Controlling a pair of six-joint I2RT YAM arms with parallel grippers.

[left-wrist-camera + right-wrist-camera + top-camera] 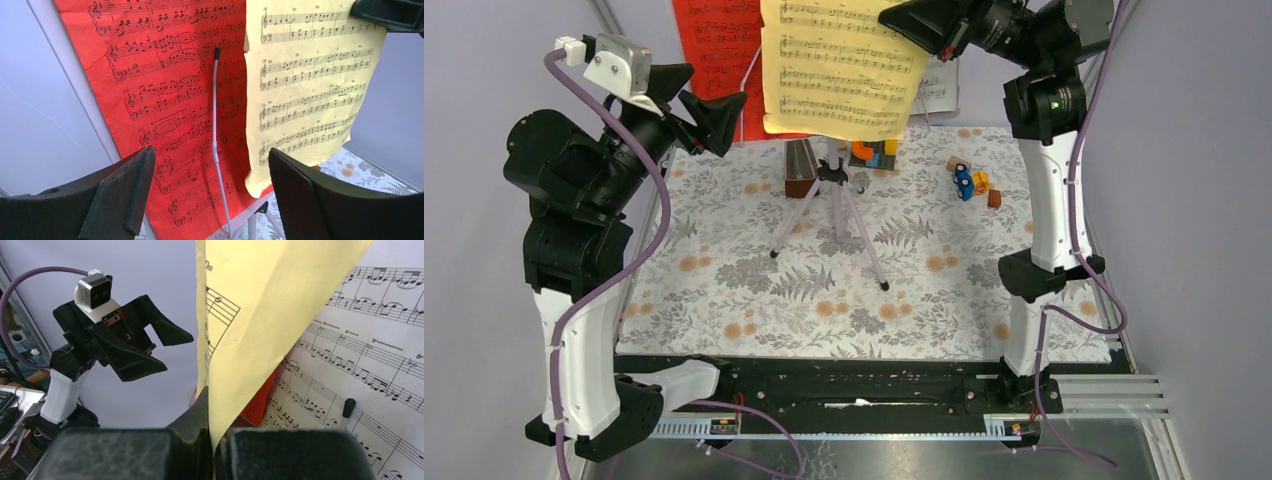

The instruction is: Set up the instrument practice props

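Yellow page (844, 70) hangs clamped in R gripper (212, 440), prob. so it drapes over red page (160, 100); L gripper (210, 165) gapes empty, both sheets just ahead of it.

Black notation on yellow page (844, 70), red page (719, 50), white page (380, 340); lilac tripod (865, 238); tablecloth (724, 280) grey ferns, orange blossoms.

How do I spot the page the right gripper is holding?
Find the lilac tripod at the far side of the flowered mat. Above it, in the middle, is the yellow page: the only yellow one, with a red page on its left and a white page behind its right edge.
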